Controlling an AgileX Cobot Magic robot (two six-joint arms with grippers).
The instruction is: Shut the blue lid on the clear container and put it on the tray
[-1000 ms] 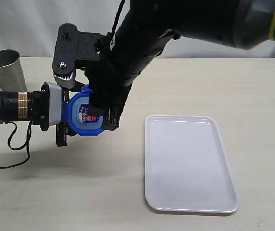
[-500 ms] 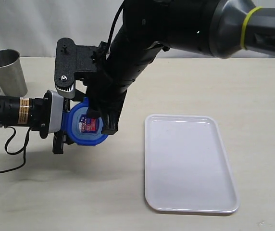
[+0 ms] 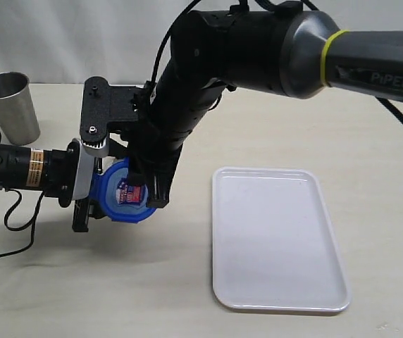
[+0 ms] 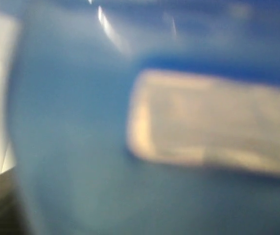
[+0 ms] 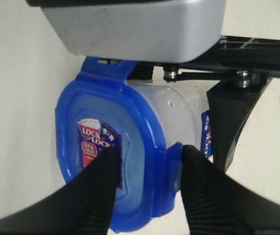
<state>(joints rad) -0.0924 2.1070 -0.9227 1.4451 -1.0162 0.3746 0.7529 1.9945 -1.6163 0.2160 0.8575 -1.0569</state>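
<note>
The clear container (image 5: 181, 115) lies on its side above the table, and my left gripper (image 3: 83, 197) is shut on its body. The blue lid (image 3: 122, 194) with its red-blue sticker caps the end that faces the tray (image 3: 279, 239). My right gripper (image 5: 149, 152) reaches across from the right and is shut on the blue lid (image 5: 145, 132): one finger presses the top face beside the sticker, the other presses a side flap. The left wrist view is filled by a blurred blue lid (image 4: 71, 147) and shows no fingers.
A grey steel cup (image 3: 8, 105) stands at the back left. The left arm's cable (image 3: 18, 211) loops on the table under the arm. The white tray lies flat at the right, a short way from the held container.
Both grippers and the container have sunk a little toward the table. The right gripper's jaws have narrowed onto the lid.
</note>
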